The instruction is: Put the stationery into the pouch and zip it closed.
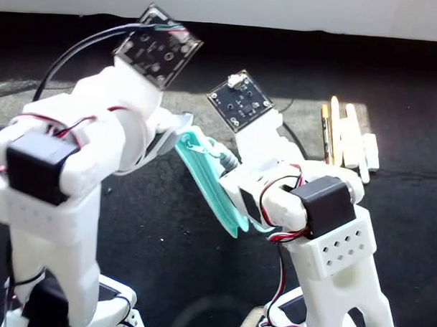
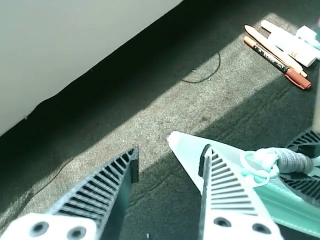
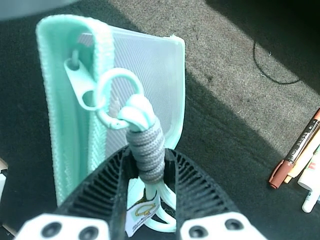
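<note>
From above: mint pouch lifted and tilted between the two arms, over the dark table. Stationery in a row on the table, far right, well apart from the pouch.

At the left wrist: left gripper spread wide, clamping nothing, with a corner of the pouch against one finger. Stationery farther off, in sunlight.

At the right wrist: right gripper pinched tight on the grey-wound pull cord, ringed to the zip slider at the pouch's end. Pouch just beyond the fingertips.
</note>
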`<action>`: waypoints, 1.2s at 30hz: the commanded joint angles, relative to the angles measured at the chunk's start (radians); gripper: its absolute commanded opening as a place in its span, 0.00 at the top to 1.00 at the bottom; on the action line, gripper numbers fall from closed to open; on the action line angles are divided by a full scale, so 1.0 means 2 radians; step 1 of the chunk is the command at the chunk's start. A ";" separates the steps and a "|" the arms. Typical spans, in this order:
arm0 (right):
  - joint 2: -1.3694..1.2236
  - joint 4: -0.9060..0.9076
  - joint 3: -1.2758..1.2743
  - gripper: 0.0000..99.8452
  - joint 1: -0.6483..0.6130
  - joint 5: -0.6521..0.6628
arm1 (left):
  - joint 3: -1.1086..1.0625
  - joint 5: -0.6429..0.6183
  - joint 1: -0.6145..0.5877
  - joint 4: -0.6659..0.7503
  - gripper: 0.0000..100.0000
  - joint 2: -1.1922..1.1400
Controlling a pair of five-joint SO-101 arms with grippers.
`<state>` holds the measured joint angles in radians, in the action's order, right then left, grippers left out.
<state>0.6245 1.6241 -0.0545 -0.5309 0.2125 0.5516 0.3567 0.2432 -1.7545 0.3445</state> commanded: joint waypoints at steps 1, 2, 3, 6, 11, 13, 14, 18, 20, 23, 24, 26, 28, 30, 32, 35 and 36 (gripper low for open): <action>0.011 -0.002 0.003 0.99 -0.002 0.006 | 0.019 0.016 0.003 -0.006 0.78 -0.016; 0.010 -0.002 0.003 0.99 -0.002 0.006 | 0.016 0.019 0.004 -0.006 0.78 -0.017; 0.010 -0.002 0.003 0.99 -0.002 0.006 | 0.013 0.021 0.004 -0.006 0.78 -0.017; 0.007 -0.002 0.003 0.99 -0.001 0.006 | 0.009 0.022 0.004 -0.006 0.78 -0.016; 0.007 -0.002 0.003 0.99 -0.001 0.006 | 0.000 0.022 0.004 -0.007 0.78 -0.014; 0.007 -0.002 0.003 0.99 0.000 0.006 | 0.000 0.022 0.004 -0.007 0.78 -0.003; 0.007 -0.002 0.003 0.99 0.000 0.006 | 0.000 0.022 0.004 -0.007 0.78 0.003; 0.007 -0.003 0.003 0.99 0.000 0.006 | -0.002 0.022 0.004 -0.007 0.78 0.029; 0.007 -0.003 0.003 0.99 0.000 0.007 | -0.022 0.022 0.004 -0.007 0.78 0.036; 0.007 -0.003 0.003 0.99 0.000 0.007 | -0.065 0.028 0.013 -0.007 0.78 0.038; 0.007 -0.003 0.003 0.99 0.000 0.007 | -0.076 0.035 0.014 -0.007 0.78 0.038; 0.007 -0.003 0.003 0.99 0.000 0.007 | -0.086 0.037 0.016 -0.005 0.78 0.036; 0.007 -0.003 0.003 0.99 0.000 0.007 | -0.086 0.037 0.017 -0.005 0.78 0.034; 0.007 -0.003 0.003 0.99 0.000 0.007 | -0.086 0.037 0.017 -0.004 0.78 0.034; 0.007 -0.003 0.003 0.99 0.000 0.007 | -0.089 0.037 0.017 -0.005 0.78 0.034; 0.007 -0.003 0.003 0.99 0.000 0.007 | -0.086 0.037 0.017 -0.006 0.78 0.039; 0.007 -0.003 0.003 0.99 0.000 0.007 | -0.082 0.037 0.016 -0.006 0.78 0.040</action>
<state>0.6245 1.6241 -0.0545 -0.5309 0.2125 0.3813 0.4227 0.2555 -1.7545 0.4150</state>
